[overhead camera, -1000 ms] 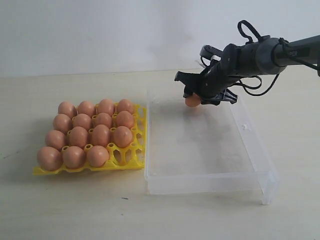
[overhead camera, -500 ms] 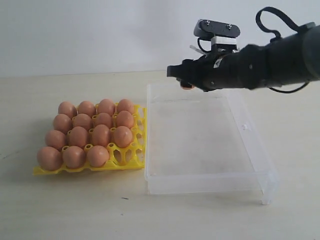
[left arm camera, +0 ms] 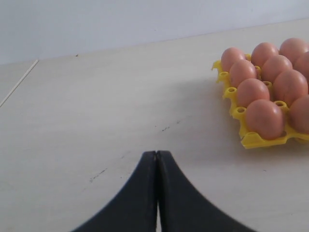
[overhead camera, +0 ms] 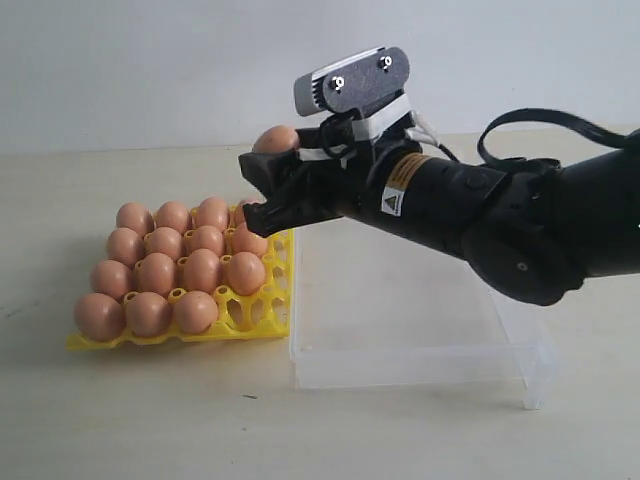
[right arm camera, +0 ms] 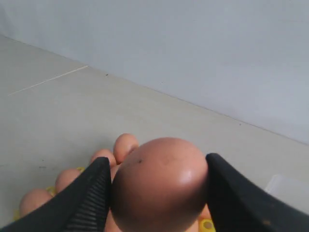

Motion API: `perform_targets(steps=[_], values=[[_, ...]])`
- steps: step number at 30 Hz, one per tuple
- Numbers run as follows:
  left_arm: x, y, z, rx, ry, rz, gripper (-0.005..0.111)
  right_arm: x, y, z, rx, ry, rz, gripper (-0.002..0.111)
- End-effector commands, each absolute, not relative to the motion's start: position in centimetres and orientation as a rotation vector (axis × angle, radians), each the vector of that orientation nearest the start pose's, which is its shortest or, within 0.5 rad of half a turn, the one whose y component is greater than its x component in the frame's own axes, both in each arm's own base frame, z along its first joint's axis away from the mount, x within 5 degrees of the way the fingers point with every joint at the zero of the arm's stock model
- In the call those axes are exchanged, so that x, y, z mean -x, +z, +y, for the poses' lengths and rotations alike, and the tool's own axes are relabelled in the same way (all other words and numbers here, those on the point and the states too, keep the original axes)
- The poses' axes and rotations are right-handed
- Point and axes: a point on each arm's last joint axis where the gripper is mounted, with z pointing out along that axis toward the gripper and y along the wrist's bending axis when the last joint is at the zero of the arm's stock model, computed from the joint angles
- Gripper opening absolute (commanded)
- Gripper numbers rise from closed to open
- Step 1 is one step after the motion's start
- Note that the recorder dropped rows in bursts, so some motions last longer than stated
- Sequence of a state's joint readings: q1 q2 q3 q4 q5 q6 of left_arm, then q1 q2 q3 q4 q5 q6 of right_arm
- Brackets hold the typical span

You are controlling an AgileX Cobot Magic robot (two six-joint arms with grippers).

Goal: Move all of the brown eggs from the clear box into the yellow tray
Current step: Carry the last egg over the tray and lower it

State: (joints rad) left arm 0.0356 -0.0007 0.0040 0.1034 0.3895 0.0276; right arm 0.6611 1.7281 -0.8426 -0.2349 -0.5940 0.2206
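My right gripper (overhead camera: 264, 172) is shut on one brown egg (overhead camera: 275, 138), held in the air above the right-hand side of the yellow tray (overhead camera: 250, 326). The right wrist view shows this egg (right arm camera: 161, 186) filling the gap between both black fingers (right arm camera: 89, 198). Several brown eggs (overhead camera: 160, 270) sit in the tray's cups; the front right cup (overhead camera: 240, 305) holds none. To the right of the tray, the clear box (overhead camera: 420, 365) shows no eggs inside. My left gripper (left arm camera: 157, 154) is shut and holds nothing, well above bare table beside the tray (left arm camera: 251, 140).
The right arm (overhead camera: 480, 220) stretches across the clear box from the right. A pale wall stands behind the table. Bare tabletop (left arm camera: 96, 106) lies left of the tray.
The right gripper lifted the egg off the clear box's far edge and carried it up and left, to above the tray's right side.
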Motion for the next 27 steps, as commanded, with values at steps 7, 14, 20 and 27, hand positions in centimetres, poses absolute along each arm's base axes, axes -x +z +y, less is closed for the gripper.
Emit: perform_targets(steps=[7, 14, 20, 27], values=[[-5.2, 17.9, 0.5, -0.055, 0.136, 1.863, 0.0, -28.7, 15.9, 25.7, 0.783, 0.747, 1.671, 0.0], [-5.2, 17.9, 0.5, -0.055, 0.136, 1.863, 0.0, -29.5, 14.1, 26.8, 0.867, 0.736, 1.675, 0.0], [-5.2, 17.9, 0.5, -0.055, 0.136, 1.863, 0.0, -29.3, 13.0, 26.9, 0.955, 0.711, 1.674, 0.0], [-5.2, 17.9, 0.5, -0.055, 0.136, 1.863, 0.0, -29.2, 12.3, 26.8, 1.015, 0.665, 1.69, 0.0]])
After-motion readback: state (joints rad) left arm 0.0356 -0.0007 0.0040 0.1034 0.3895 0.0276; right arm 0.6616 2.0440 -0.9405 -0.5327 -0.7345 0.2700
